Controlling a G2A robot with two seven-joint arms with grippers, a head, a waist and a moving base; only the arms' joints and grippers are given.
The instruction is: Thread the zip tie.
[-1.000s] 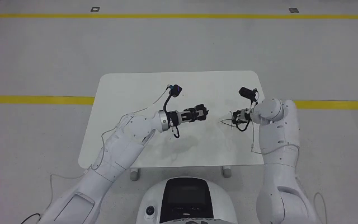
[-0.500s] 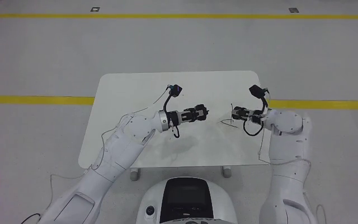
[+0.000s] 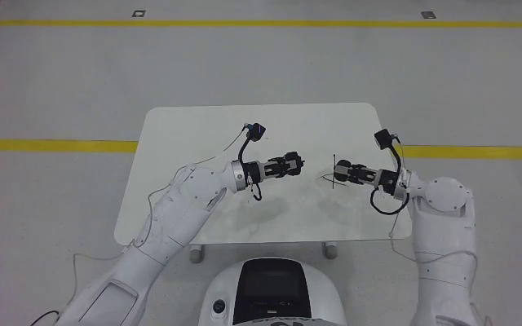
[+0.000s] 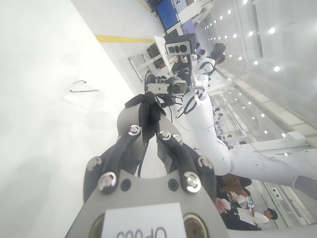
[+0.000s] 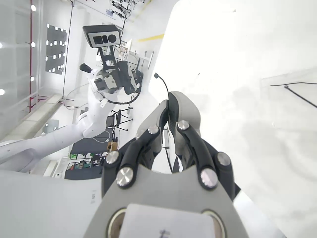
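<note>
My right gripper [image 3: 338,169] hovers over the right half of the white table [image 3: 204,138], shut on a thin black zip tie [image 5: 165,85]. Its head [image 5: 156,75] sticks out past the fingertips, and the tail runs back between the fingers. My left gripper [image 3: 300,162] faces it from a short way off, above the table's middle. It is shut on a black strip [image 4: 146,105] that looks like another zip tie, with a thin tail trailing between the fingers. The two grippers are apart.
Two loose black zip ties [image 3: 327,177] lie on the table below and between the grippers; they also appear in the left wrist view [image 4: 84,90] and the right wrist view [image 5: 297,92]. The table's right edge [image 3: 383,187] is close behind my right arm.
My right arm has swung outward to the right and turned its wrist, so its gripper now points left at the left gripper. The left arm has kept still.
</note>
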